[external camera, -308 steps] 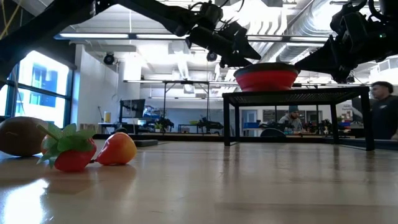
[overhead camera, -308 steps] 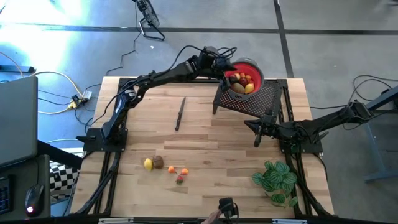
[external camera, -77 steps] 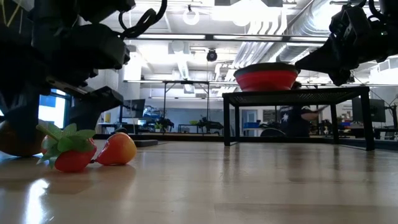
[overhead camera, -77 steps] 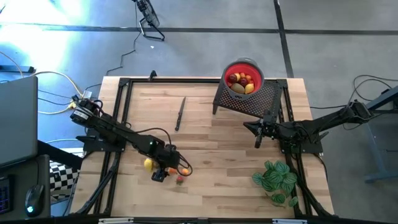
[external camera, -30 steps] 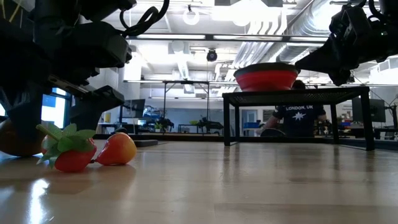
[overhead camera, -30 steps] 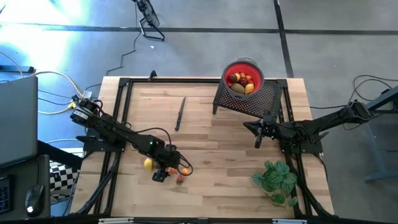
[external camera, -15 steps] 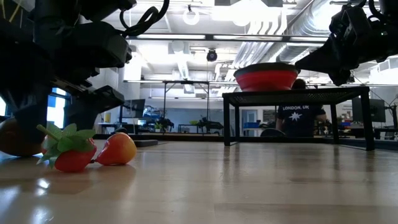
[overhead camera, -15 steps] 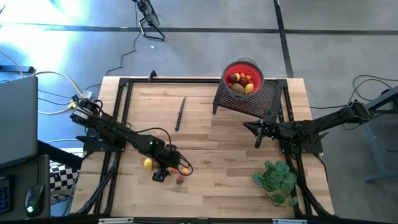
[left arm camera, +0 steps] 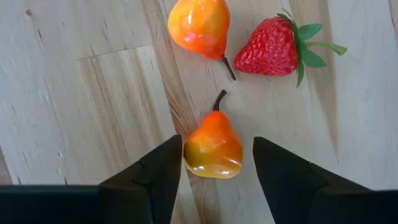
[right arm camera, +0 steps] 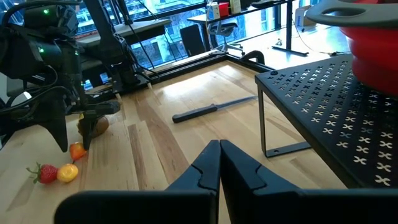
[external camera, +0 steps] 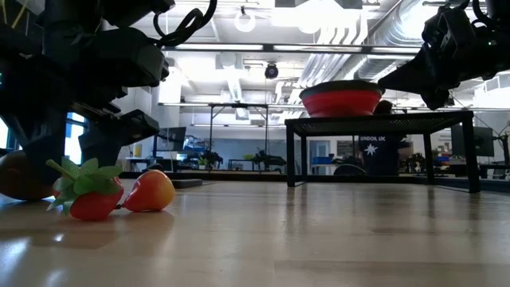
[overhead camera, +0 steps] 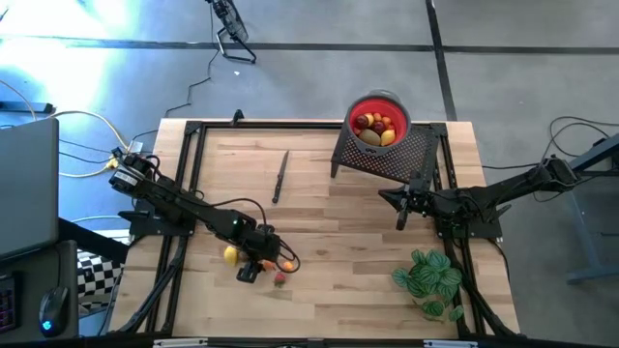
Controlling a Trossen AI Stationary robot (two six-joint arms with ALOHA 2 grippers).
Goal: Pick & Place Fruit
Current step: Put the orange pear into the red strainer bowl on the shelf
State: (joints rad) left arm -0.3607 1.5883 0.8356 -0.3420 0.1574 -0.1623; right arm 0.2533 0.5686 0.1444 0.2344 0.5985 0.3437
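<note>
A person [external camera: 381, 151] is standing in the room behind the counter [overhead camera: 338, 242], and the shirt is showing white letters that end in ", UK"; the beginning is not readable.

In the high view, the left arm is lying low and stretched over the counter toward 7 o'clock, where the loose fruit is waiting. The left gripper [overhead camera: 259, 263] is pointing down at the wood. Its fingers [left arm camera: 163, 168] are standing apart on both sides of one orange pear [left arm camera: 213, 146]. One finger is sitting right at the pear's side, the other is leaving a small gap, so the pear is lying on the counter and is not clamped. Just beyond it, a second orange pear [left arm camera: 199, 25] and one strawberry [left arm camera: 270, 48] are lying side by side. One yellow fruit [overhead camera: 230, 255] and one brown fruit [external camera: 17, 177] are resting beside the gripper.

One dark knife [overhead camera: 280, 177] is lying toward 11 o'clock. At 1 o'clock, one red bowl [overhead camera: 379, 121] is sitting on a black perforated stand [overhead camera: 397, 155] and is holding several fruit pieces [overhead camera: 372, 126]; I cannot count them exactly.

The right gripper [overhead camera: 401, 220] is waiting at 3 o'clock with its arm raised, its fingers [right arm camera: 202, 171] pressing together and holding nothing. One green plant [overhead camera: 430, 278] is standing at 5 o'clock.
</note>
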